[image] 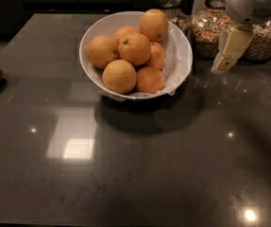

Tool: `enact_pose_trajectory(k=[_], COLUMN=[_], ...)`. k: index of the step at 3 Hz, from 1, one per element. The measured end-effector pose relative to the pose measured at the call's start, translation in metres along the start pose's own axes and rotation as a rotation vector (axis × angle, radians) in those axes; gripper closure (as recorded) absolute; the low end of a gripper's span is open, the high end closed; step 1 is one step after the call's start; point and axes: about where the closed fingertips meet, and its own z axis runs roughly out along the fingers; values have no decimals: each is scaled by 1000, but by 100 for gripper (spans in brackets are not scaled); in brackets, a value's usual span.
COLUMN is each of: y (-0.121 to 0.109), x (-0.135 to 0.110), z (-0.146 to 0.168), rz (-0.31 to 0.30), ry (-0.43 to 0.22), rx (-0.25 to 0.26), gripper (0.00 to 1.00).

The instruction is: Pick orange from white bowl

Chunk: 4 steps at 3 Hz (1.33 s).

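The round, finely dimpled orange (154, 25) is sitting atop the pile in the deep white paper-lined bowl (99, 28), not yet lifted. The cream-coloured gripper (227, 56) is hovering right of the bowl, before a glass grain jar (206, 32); it is open. Reaching, grasping and lifting are all remaining.
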Motion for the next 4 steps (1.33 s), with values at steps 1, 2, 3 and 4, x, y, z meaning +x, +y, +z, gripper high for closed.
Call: enact_pose_trajectory(k=[1,2,3,4], y=[-36,-36,-44,-64], x=[-18,-18,-22,-23], z=[5,5,12,28], rz=[-56,-56,-60,-17], ry=[-88,-88,-121,-176], rx=[32,32,56,93], gripper=[0,0,0,0])
